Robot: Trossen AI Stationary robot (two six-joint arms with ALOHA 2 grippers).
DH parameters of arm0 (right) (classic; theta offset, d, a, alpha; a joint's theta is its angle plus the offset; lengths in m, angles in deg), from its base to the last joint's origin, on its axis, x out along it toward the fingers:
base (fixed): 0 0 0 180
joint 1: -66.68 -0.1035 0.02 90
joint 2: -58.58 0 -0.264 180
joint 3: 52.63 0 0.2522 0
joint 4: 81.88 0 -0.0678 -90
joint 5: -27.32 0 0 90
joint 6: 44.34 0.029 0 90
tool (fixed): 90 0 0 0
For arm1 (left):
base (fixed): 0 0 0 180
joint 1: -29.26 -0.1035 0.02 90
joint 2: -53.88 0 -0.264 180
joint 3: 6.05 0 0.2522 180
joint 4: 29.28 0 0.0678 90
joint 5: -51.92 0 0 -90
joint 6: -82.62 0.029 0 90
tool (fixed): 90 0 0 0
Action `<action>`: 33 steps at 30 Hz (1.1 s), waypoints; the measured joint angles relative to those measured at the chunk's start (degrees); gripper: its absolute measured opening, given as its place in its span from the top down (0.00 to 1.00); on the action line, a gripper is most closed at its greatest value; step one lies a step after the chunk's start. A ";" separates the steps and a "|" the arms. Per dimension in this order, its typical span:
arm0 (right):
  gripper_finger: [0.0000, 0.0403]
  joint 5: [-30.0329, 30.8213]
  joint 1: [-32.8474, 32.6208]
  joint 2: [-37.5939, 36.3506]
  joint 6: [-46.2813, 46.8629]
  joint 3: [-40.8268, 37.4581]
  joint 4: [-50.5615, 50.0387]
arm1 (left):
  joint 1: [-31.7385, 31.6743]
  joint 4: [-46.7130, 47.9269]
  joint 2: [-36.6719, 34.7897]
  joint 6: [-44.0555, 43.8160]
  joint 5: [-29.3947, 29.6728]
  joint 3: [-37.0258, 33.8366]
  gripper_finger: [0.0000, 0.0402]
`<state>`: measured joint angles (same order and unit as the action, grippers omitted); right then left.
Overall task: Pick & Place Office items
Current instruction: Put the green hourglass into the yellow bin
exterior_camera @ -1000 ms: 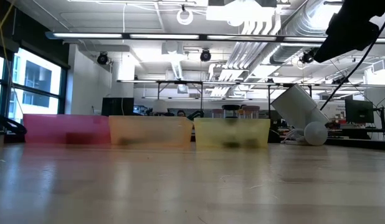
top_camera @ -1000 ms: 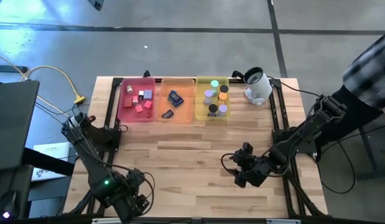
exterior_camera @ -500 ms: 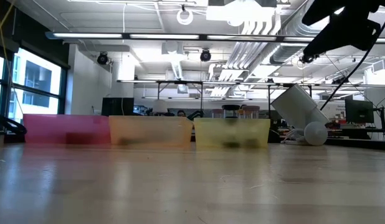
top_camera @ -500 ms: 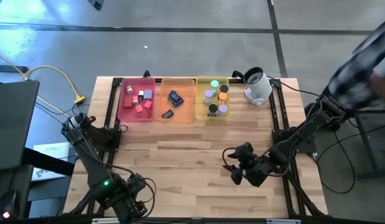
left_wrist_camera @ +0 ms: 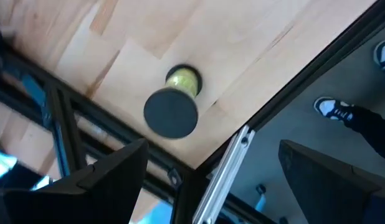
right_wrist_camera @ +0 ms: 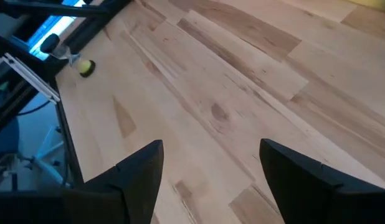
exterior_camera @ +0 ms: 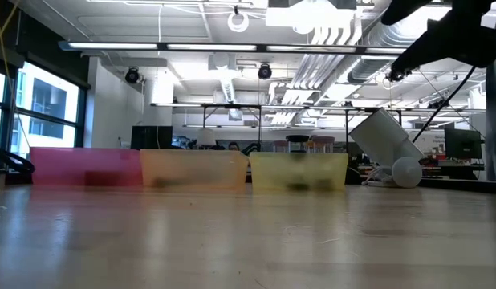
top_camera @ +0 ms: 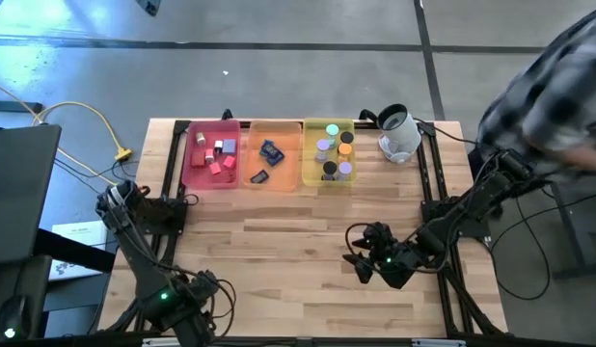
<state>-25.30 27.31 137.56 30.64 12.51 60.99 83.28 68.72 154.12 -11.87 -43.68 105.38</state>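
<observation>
Both end effectors are open and empty: the left (top_camera: 206, 306) at the worktop's (top_camera: 298, 241) near edge, the right (top_camera: 364, 258) above bare wood.

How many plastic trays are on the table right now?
3, side by side along the table's far edge: the pink tray on the left, the orange tray in the middle, the yellow tray on the right.
</observation>
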 joint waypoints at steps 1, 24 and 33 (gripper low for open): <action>0.37 0.02 0.01 0.00 -0.01 0.00 0.23 | 0.21 -0.31 0.00 0.19 0.96 0.00 0.13; 0.37 1.69 2.40 0.00 -0.17 0.00 5.37 | 5.06 3.96 0.02 -3.97 6.10 -2.87 0.13; 0.37 1.71 2.43 0.00 -0.18 0.00 7.48 | 7.00 3.85 -0.11 -5.84 7.48 -4.94 0.17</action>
<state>-23.59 29.73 137.56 30.46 12.51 68.47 90.28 72.57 154.01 -17.71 -36.20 100.43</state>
